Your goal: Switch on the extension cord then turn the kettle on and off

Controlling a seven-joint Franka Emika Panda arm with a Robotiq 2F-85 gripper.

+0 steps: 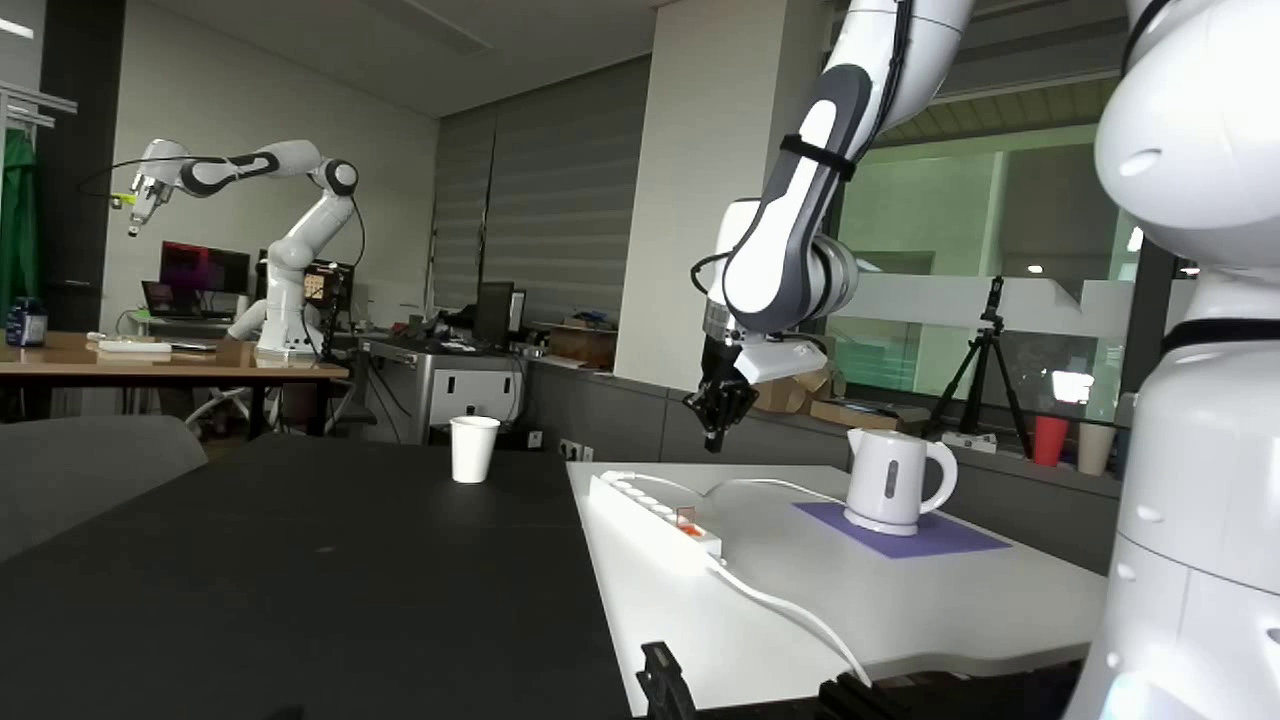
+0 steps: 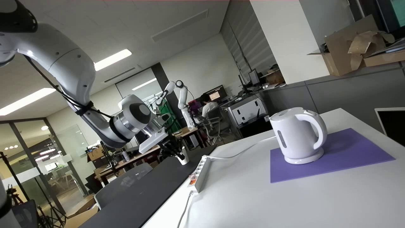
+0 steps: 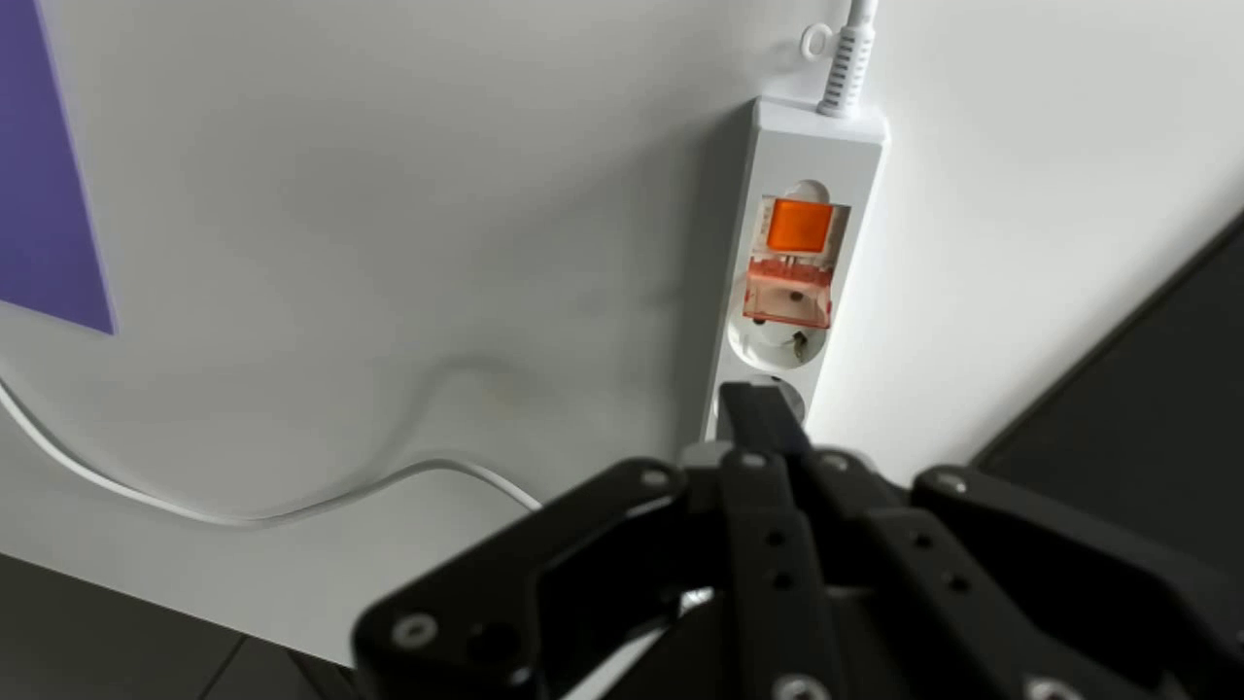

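Observation:
The white extension cord (image 1: pixel 660 510) lies along the edge of the white table in both exterior views (image 2: pixel 203 172). In the wrist view (image 3: pixel 826 160) its orange switch (image 3: pixel 799 226) shows, with a clear reddish cover (image 3: pixel 789 297) flipped back over a socket. Whether the switch is on cannot be told. The white kettle (image 1: pixel 888 480) stands upright on a purple mat, handle outward; it shows in both exterior views (image 2: pixel 295 136). My gripper (image 1: pixel 713 440) is shut and empty, pointing down above the strip. In the wrist view its fingertips (image 3: pixel 763 391) overlap a socket behind the switch.
The purple mat (image 2: pixel 354 148) lies under the kettle. A white cable (image 3: pixel 243 522) runs across the white table (image 1: pixel 780 560) from the strip toward the kettle; another leaves the switch end. A white paper cup (image 1: pixel 472 450) stands on the adjoining black table (image 1: pixel 300 560).

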